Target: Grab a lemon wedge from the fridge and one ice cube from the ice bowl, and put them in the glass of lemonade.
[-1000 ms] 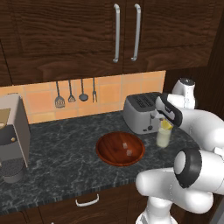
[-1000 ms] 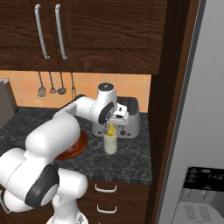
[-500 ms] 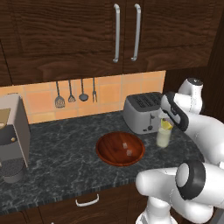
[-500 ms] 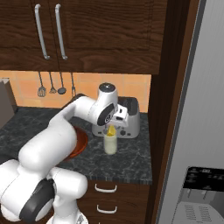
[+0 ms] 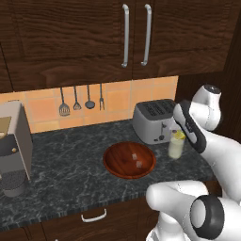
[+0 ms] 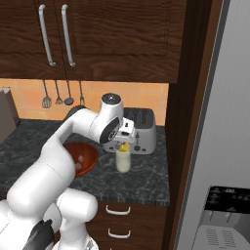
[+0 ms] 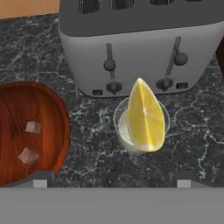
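Note:
The lemon wedge (image 7: pixel 145 116) lies over the mouth of the glass of lemonade (image 7: pixel 124 131), in front of the toaster. My gripper (image 7: pixel 111 177) hangs just above it, open, with its tips wide apart and clear of the wedge. From the left base the wedge (image 5: pixel 178 135) tops the glass (image 5: pixel 175 148) under the gripper (image 5: pixel 182 126). From the right base the wedge (image 6: pixel 124 146) sits on the glass (image 6: pixel 123 161). The ice bowl (image 5: pixel 113 167) (image 7: pixel 61 122) holds two ice cubes (image 7: pixel 33 127) (image 7: pixel 27 155). The fridge (image 6: pixel 219 122) stands at the right.
A grey toaster (image 5: pixel 153 121) (image 7: pixel 135 43) stands right behind the glass. A coffee machine (image 5: pixel 12 146) is at the counter's left end. Utensils (image 5: pixel 77 101) hang on the tiled wall under dark cabinets. A dark wooden panel (image 6: pixel 183 122) separates counter and fridge.
The arm's elbow and upper links have swung to the right, while the hand stays over the glass. The wedge is free of the fingers at the glass's mouth.

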You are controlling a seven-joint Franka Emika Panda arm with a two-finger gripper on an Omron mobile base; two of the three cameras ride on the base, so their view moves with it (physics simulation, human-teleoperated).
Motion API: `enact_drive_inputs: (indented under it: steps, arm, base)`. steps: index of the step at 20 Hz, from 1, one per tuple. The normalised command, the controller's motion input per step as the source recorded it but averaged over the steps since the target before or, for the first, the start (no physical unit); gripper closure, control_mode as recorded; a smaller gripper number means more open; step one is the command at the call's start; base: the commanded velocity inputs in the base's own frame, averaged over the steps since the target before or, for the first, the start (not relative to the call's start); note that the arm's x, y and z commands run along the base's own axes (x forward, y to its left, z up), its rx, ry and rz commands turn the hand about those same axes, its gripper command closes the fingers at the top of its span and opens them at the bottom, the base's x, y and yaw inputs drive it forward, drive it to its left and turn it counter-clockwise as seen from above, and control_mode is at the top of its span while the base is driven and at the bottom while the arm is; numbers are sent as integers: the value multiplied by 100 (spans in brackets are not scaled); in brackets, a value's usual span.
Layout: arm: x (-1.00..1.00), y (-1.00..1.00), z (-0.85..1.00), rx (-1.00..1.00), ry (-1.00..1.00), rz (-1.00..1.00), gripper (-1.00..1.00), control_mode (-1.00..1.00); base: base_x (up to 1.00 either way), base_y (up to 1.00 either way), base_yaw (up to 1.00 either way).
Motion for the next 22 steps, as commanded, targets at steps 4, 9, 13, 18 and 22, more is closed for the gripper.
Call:
enact_drive_inputs:
  steps: [4,9,13,18,22]
  arm:
    - [-13,99,0,-4,-1,0,-100,-100]
    - [-2,100,-4,-13,7,3,-100,-100]
    - [1,82,-37,-21,29,9,-100,-100]
    - [5,27,-51,-9,22,9,-100,-100]
    - [42,40,-25,-8,36,5,-100,-100]
  base:
    - [0,0,0]
    - [0,0,0]
    - [0,0,0]
    - [0,0,0]
    - [0,0,0]
